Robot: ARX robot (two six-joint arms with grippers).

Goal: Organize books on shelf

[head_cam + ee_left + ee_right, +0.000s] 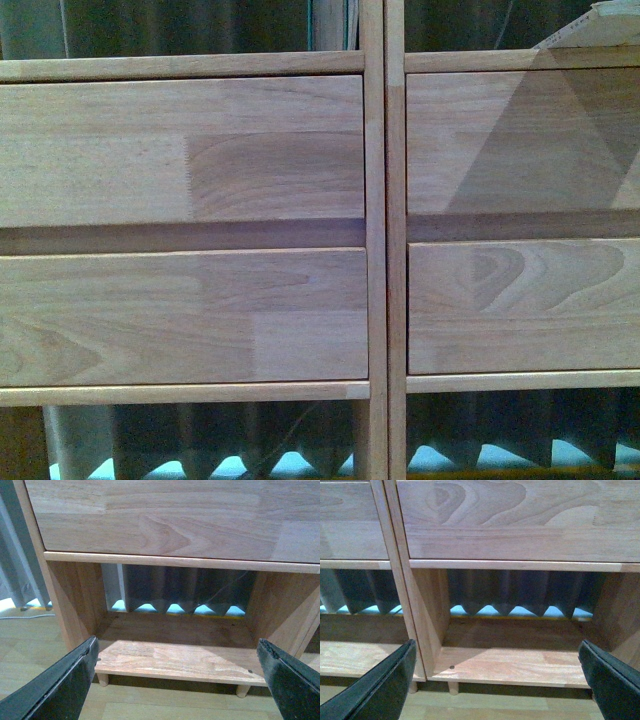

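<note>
The light-wood shelf (375,200) fills the front view, showing four plain drawer-like panels, two per column. A pale slanted edge (600,20), possibly a book, shows in the top right compartment. Other books are partly in view in the top left compartment. In the left wrist view my left gripper (177,680) is open, its dark fingers (65,680) spread wide before the shelf's bottom compartment (175,655), with nothing between them. My right gripper (497,680) is open too, facing the bottom compartment (515,665) of the right column, beside the centre upright (402,605).
Short peg legs (102,679) (452,687) lift the shelf off a light wood floor (50,650). A grey pleated curtain (15,570) hangs behind the open back. A white cable (30,616) lies on the floor by the shelf's left side.
</note>
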